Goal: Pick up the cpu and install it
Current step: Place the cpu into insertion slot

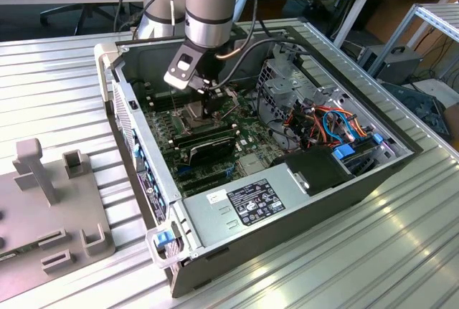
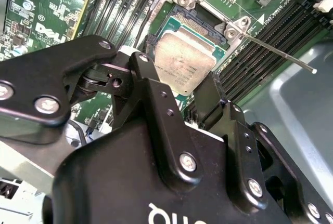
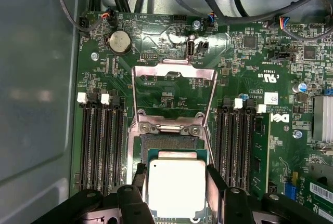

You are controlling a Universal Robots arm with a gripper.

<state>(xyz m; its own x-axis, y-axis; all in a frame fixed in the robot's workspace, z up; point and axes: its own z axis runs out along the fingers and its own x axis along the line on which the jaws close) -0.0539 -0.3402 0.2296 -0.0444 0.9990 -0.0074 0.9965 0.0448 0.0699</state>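
- Black fingers (image 3: 215,182) of the hand (image 3: 177,182) closed in on the cpu (image 3: 177,190), one pressed to each of two opposite edges, gripping it.
- Dull silver-grey on top with a thin green rim, held right over the socket (image 3: 167,145); near part of the socket covered, far strip of its contact field left bare.
- Touching the socket or just above it: cannot tell from either wrist view.
- Hinged metal frame (image 3: 174,70) swung fully open, lying back over the green motherboard (image 3: 156,37) beyond the socket, joined to it at the hinge.
- Thin wire lever (image 2: 276,52) standing out from one corner of the socket, free of any catch.
- Long black memory slots (image 3: 101,146) in rows on both sides of the socket, white clips (image 3: 81,98) at their ends.
- Round coin cell (image 3: 119,41) farther from the socket than the open frame, off past one of its corners.
- Grey arm (image 1: 211,1) coming down onto the socket inside the open computer case (image 1: 315,205).
- Labelled power supply (image 1: 208,223) at the case end well apart from the socket; orange and blue cables (image 1: 330,119) to the exterior view's right of the socket.
- Ribbed metal bench (image 1: 64,79) under the case, with a grey fixture block (image 1: 50,208) on it, well apart from the socket on the exterior view's left.
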